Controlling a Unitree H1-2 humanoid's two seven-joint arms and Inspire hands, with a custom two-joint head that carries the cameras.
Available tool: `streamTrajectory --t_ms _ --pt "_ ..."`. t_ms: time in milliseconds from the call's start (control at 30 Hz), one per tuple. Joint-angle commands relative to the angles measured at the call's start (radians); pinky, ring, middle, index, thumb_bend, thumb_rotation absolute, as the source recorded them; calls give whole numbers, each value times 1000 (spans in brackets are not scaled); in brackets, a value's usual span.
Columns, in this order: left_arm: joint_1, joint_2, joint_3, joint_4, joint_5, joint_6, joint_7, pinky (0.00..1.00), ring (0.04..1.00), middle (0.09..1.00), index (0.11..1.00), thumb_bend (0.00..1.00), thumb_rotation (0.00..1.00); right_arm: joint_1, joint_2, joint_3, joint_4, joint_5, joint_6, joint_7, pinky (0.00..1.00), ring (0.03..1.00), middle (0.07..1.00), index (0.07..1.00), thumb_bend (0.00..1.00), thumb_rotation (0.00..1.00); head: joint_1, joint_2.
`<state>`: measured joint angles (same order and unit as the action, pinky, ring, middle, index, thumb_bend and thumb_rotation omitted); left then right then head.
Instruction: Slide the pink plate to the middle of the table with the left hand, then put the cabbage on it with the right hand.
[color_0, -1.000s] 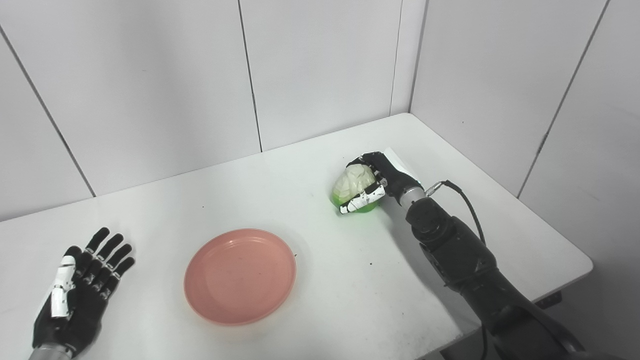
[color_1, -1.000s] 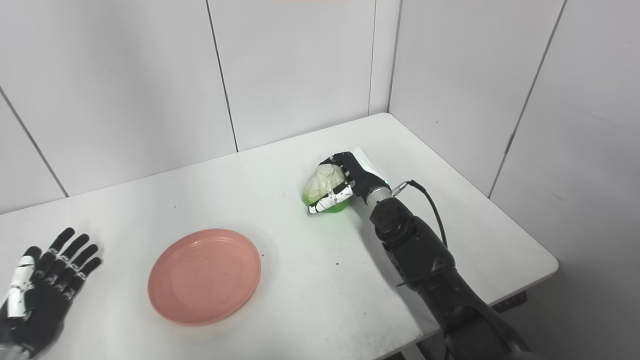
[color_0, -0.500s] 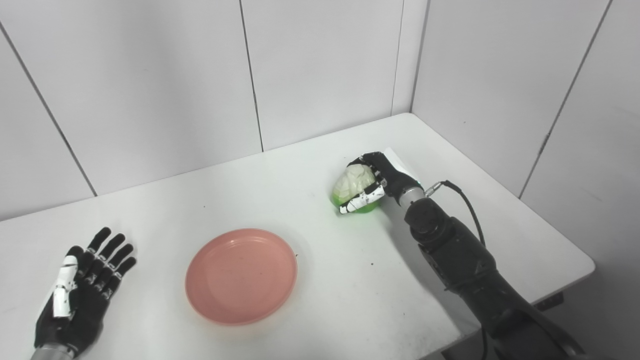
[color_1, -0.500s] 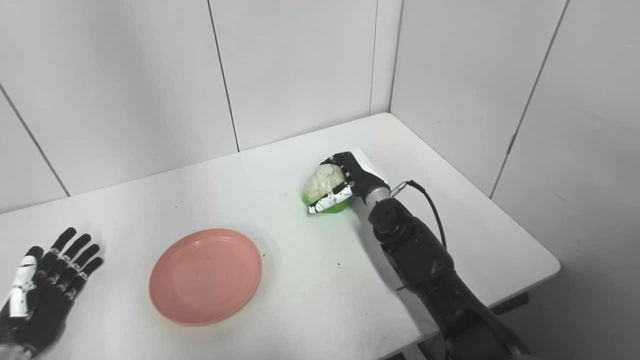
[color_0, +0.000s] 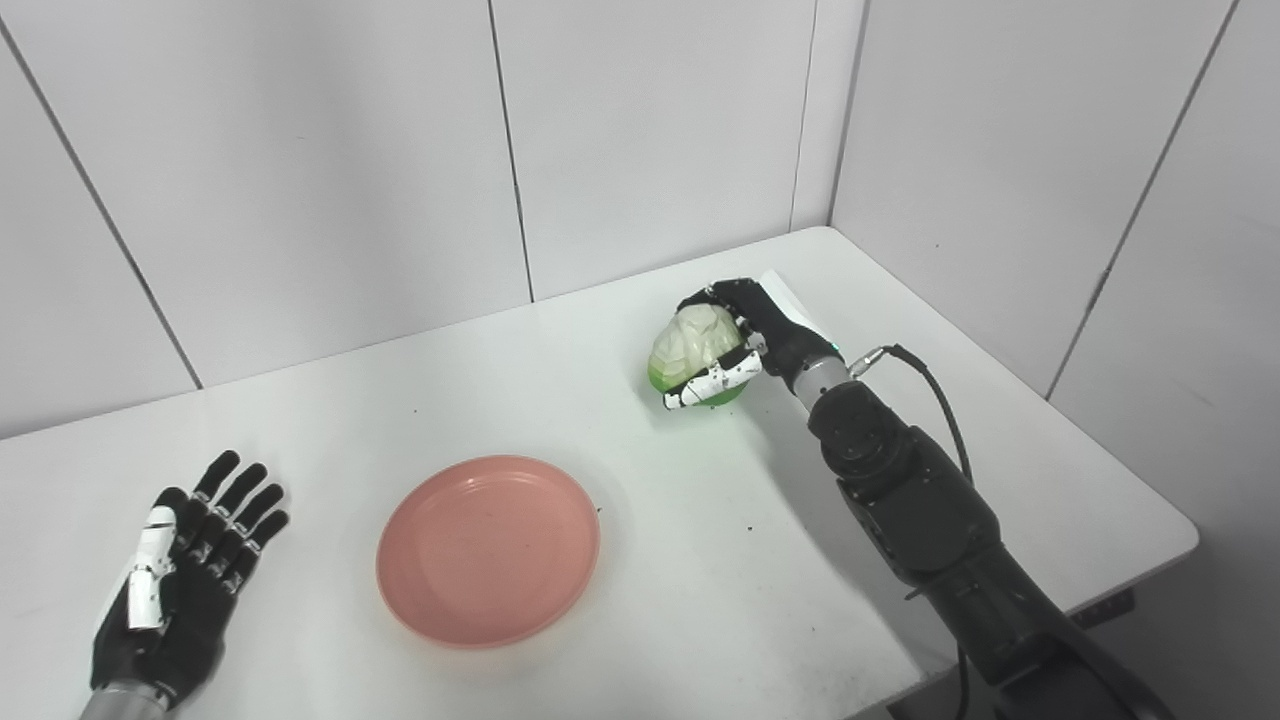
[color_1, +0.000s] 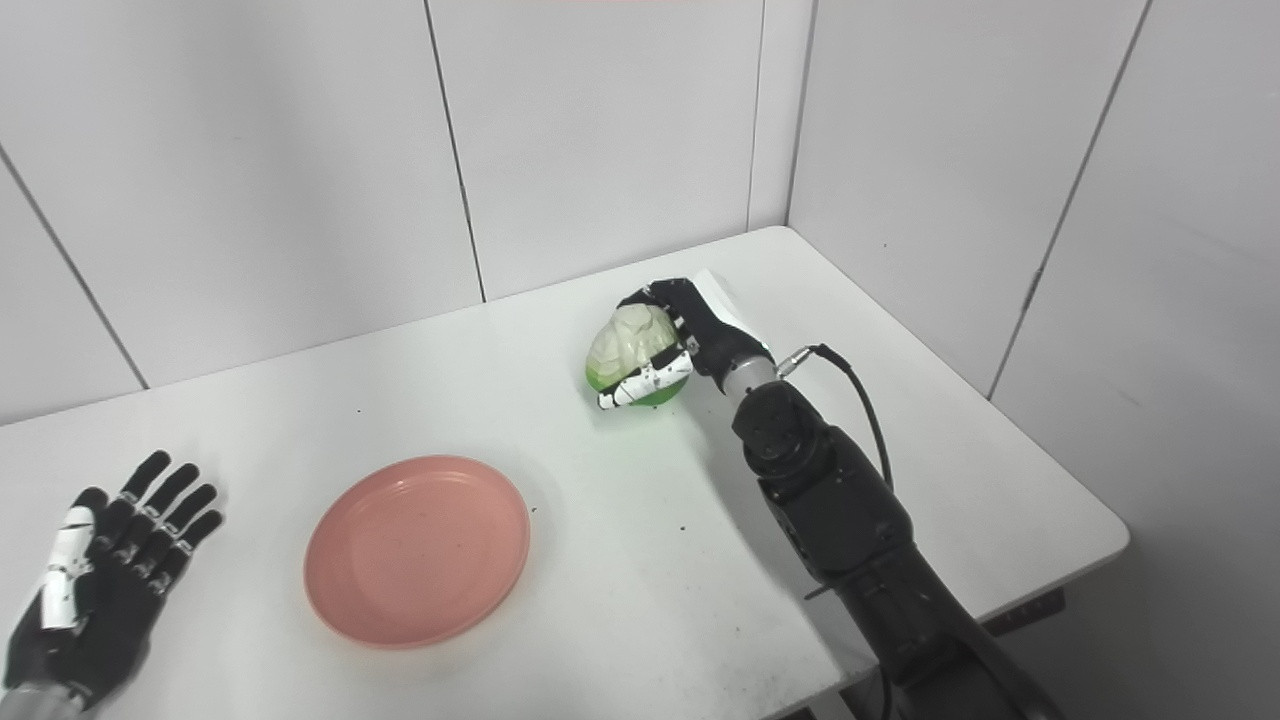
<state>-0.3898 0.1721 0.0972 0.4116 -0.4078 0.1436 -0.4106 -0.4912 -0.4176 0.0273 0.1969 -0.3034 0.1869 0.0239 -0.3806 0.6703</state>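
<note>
The pink plate lies flat near the middle of the white table, toward the front. The cabbage, pale on top and green at its base, is to the right of the plate at mid depth. My right hand is shut on the cabbage and holds it slightly above the table. My left hand lies open and empty, palm up, at the front left, well left of the plate.
White wall panels close off the back and right of the table. A black cable loops from my right wrist. The table's right edge and front edge are close to my right arm.
My right hand has lifted the cabbage slightly and moved it a little to the left. The camera has shifted a bit. The plate has not moved, but the left hand has moved slightly right, toward it.
</note>
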Motion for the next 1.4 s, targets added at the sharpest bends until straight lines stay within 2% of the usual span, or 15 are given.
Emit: streamTrajectory --t_ms 0,167,367,400,467,800,1000,1367 --pt "44 -22 -23 18 35 73 36 920 913 926 921 392 1000 -61 -9 1 -59 -8 -3 5 367 434 463 504 528 0 22 -2" --pt "55 -43 -43 -16 51 73 65 920 913 927 923 393 1000 -77 14 28 -121 -17 5 38 361 429 459 510 528 0 89 0" --pt "72 -77 -59 -81 62 120 116 928 915 926 917 396 1000 -89 53 52 -171 -18 9 73 365 430 459 515 526 0 149 5" --pt "75 -84 -64 -90 68 124 125 928 916 926 917 396 1000 -91 61 57 -181 -16 17 82 365 431 459 515 526 0 184 10" --pt "77 -95 -74 -104 80 131 143 913 907 919 910 394 1000 -93 77 66 -196 -14 25 98 365 428 456 514 527 0 205 12" --pt "77 -140 -94 -145 97 166 186 919 910 919 906 396 1000 -96 158 128 -197 -12 -43 127 371 423 457 514 526 0 297 38" --pt "74 -155 -97 -158 105 182 198 897 902 912 903 393 1000 -93 191 161 -184 -8 -82 137 367 414 454 515 526 0 308 49" --pt "74 -162 -106 -179 118 197 208 900 899 911 905 404 1000 -68 239 214 -180 -23 -83 152 375 412 477 521 518 0 318 72"
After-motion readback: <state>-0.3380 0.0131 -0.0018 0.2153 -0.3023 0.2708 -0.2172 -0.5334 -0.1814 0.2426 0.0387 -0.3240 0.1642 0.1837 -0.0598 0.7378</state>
